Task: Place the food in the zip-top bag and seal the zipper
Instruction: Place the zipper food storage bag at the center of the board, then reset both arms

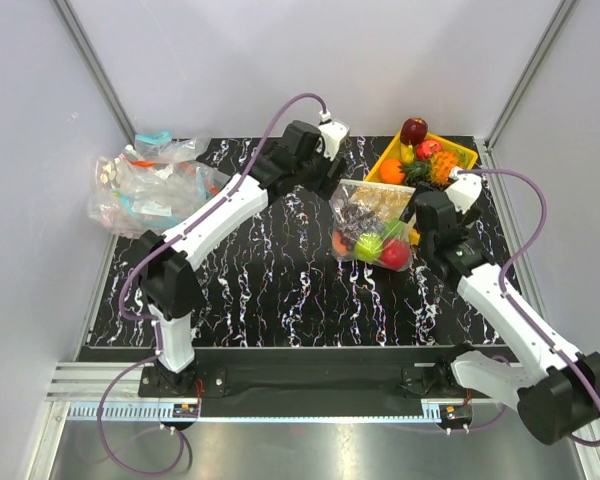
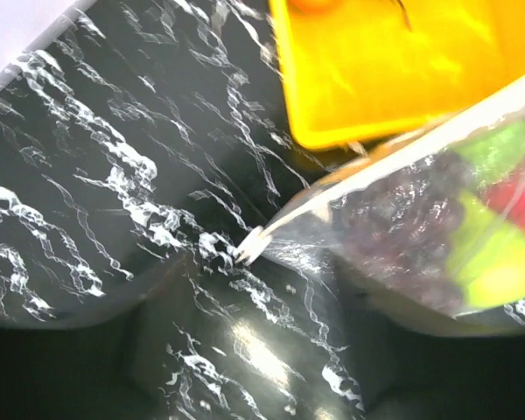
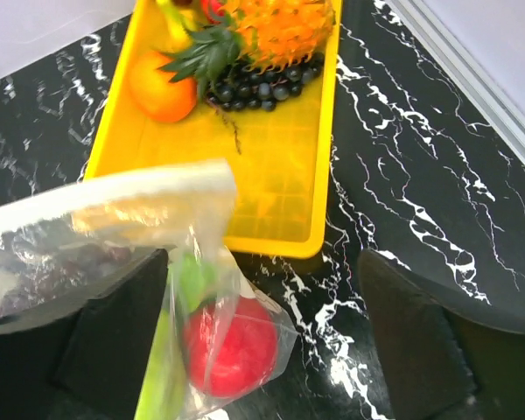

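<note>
The zip-top bag (image 1: 365, 205) lies on the black marble table just in front of the yellow tray. It holds a red round fruit (image 1: 394, 254), a green apple (image 1: 368, 247) and darker pieces. My left gripper (image 1: 332, 180) is at the bag's far left corner. In the left wrist view the bag (image 2: 402, 227) ends in a pale zipper tip (image 2: 249, 245) just beyond my open, empty left gripper (image 2: 258, 306). My right gripper (image 3: 262, 271) is open wide, and the bagged red fruit (image 3: 230, 346) lies beyond and below its fingers. The zipper (image 3: 131, 188) runs pale along the bag's top.
The yellow tray (image 1: 462, 151) at the back right holds an orange (image 1: 391, 171), a pineapple (image 1: 442, 168), dark grapes (image 3: 262, 83) and a dark red apple (image 1: 413, 130). A heap of other clear bags (image 1: 150, 185) lies at the back left. Walls close in on both sides.
</note>
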Controlling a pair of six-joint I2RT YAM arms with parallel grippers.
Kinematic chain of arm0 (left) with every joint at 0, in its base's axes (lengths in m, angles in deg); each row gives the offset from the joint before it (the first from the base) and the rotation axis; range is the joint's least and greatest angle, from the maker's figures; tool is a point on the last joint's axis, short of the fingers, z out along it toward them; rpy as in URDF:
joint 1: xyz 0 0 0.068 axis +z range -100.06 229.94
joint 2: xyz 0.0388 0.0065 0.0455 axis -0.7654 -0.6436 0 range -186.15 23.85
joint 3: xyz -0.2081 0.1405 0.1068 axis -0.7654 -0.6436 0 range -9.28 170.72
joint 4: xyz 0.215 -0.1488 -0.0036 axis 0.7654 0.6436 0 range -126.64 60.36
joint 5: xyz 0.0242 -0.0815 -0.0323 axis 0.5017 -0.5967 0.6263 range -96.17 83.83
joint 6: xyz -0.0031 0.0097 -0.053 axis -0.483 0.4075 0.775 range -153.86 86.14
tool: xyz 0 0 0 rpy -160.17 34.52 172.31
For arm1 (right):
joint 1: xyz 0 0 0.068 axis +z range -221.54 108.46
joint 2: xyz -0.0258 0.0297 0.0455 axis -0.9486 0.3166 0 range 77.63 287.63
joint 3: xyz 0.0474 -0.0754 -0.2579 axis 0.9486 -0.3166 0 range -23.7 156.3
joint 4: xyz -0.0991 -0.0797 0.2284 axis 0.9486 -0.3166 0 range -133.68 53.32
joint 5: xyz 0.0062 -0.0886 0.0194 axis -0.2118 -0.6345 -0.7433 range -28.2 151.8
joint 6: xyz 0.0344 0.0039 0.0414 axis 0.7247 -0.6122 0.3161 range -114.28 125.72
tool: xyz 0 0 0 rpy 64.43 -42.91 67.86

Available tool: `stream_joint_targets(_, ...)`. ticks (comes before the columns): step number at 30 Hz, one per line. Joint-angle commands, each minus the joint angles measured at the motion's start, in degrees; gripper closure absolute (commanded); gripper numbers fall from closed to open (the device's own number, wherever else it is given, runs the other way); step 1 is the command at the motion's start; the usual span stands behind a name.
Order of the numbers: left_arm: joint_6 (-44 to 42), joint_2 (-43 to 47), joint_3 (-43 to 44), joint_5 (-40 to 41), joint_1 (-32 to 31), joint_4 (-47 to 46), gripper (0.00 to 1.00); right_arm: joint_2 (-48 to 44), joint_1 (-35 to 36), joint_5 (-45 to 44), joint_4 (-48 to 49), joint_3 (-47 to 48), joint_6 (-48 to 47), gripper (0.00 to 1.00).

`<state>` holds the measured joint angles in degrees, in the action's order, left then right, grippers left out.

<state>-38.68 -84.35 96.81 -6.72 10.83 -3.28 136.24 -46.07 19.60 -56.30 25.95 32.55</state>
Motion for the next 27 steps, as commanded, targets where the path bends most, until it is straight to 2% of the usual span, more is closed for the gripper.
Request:
stream_joint_targets(1, 2.18, 4.66, 0.54, 4.06, 0.79, -9.36, 0.13, 3.52, -2.53, 2.64, 0.03, 6.76, 0.42, 0.02)
stream_joint_targets(3, 2.36, 9.12, -2.44, 6.88, 0.79, -11.56, 0.02, 3.44, -2.53, 3.86, -1.91, 9.93, -0.55, 0.0)
stream_joint_targets(4, 2.53, 10.72, -3.33, 7.67, 0.79, -11.65, 0.01, 3.01, -2.53, 4.31, -2.26, 10.46, -0.72, 0.0)
stream_joint_targets(8, 4.64, 19.77, -7.55, 13.55, 0.88, -10.0, 0.01, -1.47, -2.53, 9.39, -3.41, 11.88, -3.96, 0.0)
stream_joint_targets(13, 12.81, 33.47, -13.86, 14.0, 0.97, -3.94, 0.01, -10.34, -2.53, 19.42, -6.3, 12.84, -5.3, 0.0)
stream_joint_targets(16, 13.35, 41.74, -18.44, 12.77, 0.97, 1.08, 0.01, -15.62, -2.45, 23.91, -8.76, 13.19, -6.0, 0.0)
stream_joint_targets(21, 11.94, 58.23, -35.83, 15.76, 0.97, 4.08, 0.01, -22.21, -2.53, 28.21, -13.86, 12.76, -5.83, 0.0)
stream_joint_targets(23, 11.59, 65.7, -43.72, 16.64, 0.97, 2.24, 0.01, -23.53, -2.53, 28.31, -15.88, 12.32, -6.17, 0.0)
stream_joint_targets(27, 12.2, 76.35, -53.66, 17.61, 0.97, -1.63, 0.01, -27.57, -2.53, 27.69, -17.74, 10.47, -7.4, 0.0)
